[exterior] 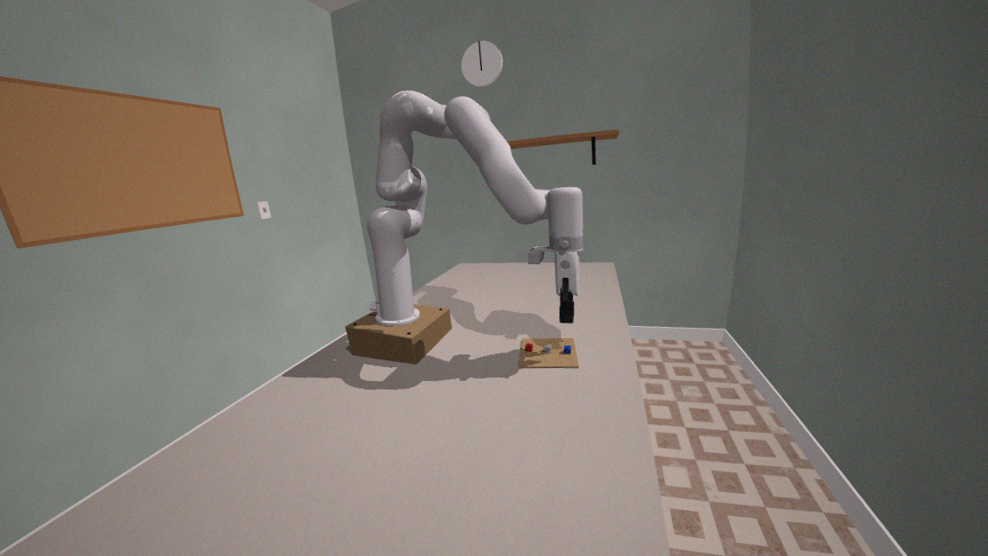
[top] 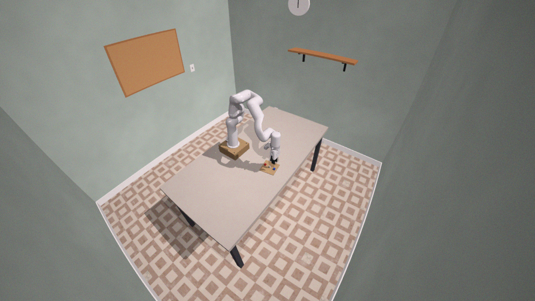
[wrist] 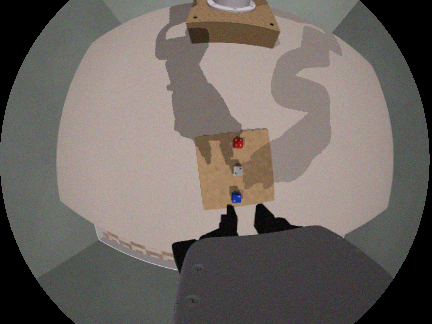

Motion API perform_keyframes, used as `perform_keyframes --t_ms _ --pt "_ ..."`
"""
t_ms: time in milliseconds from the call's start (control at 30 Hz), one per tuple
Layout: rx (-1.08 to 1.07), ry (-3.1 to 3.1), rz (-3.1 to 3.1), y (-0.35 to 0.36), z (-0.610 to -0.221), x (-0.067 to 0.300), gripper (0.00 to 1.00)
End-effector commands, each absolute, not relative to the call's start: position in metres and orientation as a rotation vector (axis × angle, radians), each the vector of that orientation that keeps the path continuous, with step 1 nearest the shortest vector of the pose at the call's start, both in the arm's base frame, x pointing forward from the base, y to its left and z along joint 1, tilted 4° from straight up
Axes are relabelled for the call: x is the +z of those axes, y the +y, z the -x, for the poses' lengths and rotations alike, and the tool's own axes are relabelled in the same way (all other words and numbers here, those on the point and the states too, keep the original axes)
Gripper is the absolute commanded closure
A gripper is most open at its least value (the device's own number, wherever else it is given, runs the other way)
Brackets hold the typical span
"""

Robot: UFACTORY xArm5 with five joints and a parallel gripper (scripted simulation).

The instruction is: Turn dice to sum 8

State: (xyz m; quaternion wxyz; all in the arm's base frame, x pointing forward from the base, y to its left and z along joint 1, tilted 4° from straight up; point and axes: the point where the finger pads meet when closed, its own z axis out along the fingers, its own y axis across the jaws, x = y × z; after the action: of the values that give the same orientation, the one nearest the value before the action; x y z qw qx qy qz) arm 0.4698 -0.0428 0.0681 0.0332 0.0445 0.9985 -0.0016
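Note:
The light-brown mat [top: 268, 171] [exterior: 545, 362] [wrist: 215, 190] bears three dice in a row. The red die [top: 265, 164] [exterior: 529, 347] [wrist: 238, 143] is nearest the robot base. The white die [top: 268, 166] [exterior: 547, 349] [wrist: 238, 170] is in the middle. The blue die [top: 274, 169] [exterior: 567, 349] [wrist: 236, 198] is near the mat's outer edge. All three look flat and fully on the mat. Their pips are too small to read surely. My gripper [top: 273, 163] [exterior: 566, 321] [wrist: 243, 215] hangs above the blue die's end of the mat, partly open, with nothing between its fingers.
The arm stands on a wooden base block [top: 234, 149] [exterior: 387, 341] [wrist: 232, 34] on the table [top: 224, 194] [exterior: 414, 449] [wrist: 125, 150]. The table's long edge runs beyond the blue die's side of the mat. Arm shadows cross the table and part of the mat.

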Motion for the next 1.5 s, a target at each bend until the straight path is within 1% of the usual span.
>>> perform_keyframes --t_ms 0,800,1000,1067,1467 --pt "-0.005 3.069 -0.137 -0.043 -0.471 0.071 0.0" --pt "-0.005 3.069 -0.137 -0.043 -0.471 0.074 0.0" --pt "-0.005 3.069 -0.137 -0.044 -0.469 0.093 0.0" --pt "-0.005 3.069 -0.137 -0.044 -0.469 0.093 0.0" --pt "-0.006 3.069 -0.137 -0.045 -0.465 0.146 0.0"
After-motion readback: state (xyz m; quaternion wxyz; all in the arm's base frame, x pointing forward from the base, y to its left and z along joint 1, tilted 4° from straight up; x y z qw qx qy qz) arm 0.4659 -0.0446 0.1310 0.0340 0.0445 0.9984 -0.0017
